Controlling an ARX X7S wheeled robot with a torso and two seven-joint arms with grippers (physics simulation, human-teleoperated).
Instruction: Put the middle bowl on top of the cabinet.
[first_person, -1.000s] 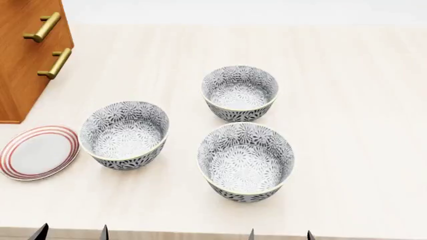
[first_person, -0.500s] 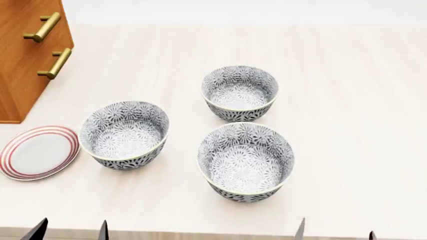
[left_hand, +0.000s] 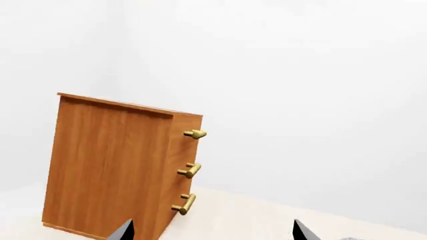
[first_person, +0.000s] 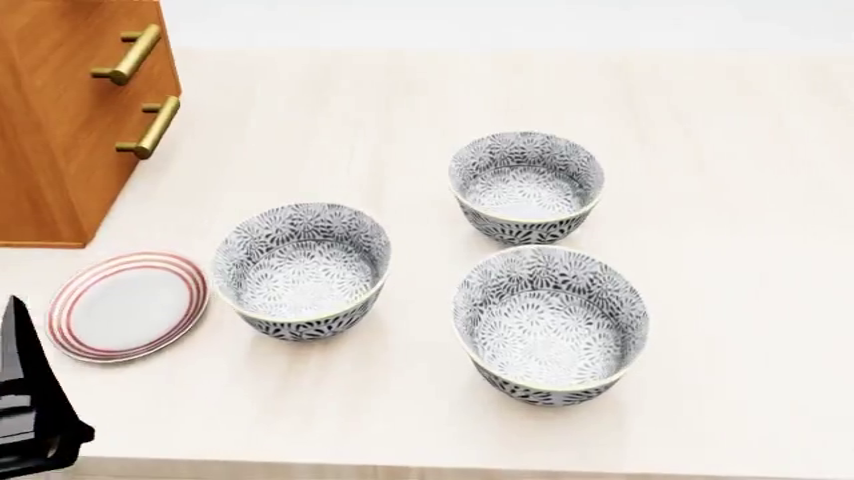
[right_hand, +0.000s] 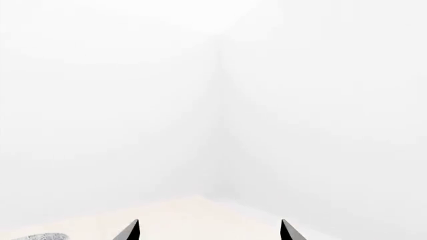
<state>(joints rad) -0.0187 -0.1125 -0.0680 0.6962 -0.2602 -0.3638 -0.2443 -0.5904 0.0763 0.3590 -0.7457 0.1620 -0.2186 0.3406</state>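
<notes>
A pale cream wood-grain tabletop (first_person: 694, 150) fills the head view, ending at a plain white wall; both wrist views show the same white walls meeting in a corner behind the table.

Three deep round white bowls with dense dark-grey floral pattern stand on it, upright and apart. The middle bowl (first_person: 302, 270) sits between a flat white plate with red rings (first_person: 130, 305), just beside it on the left, and the other two bowls: the far bowl (first_person: 526, 187) and the near bowl (first_person: 551, 323), which stand close together to the right. There is one plate.

One tall orange-brown wooden cabinet (left_hand: 113, 165) stands at the table's far left corner, well apart from the middle bowl, with three brass bar handles on its front.

The left gripper (left_hand: 210, 231) shows only two dark fingertips, spread wide with nothing between them. The right gripper (right_hand: 209, 231) likewise shows two tips set wide apart, empty.
</notes>
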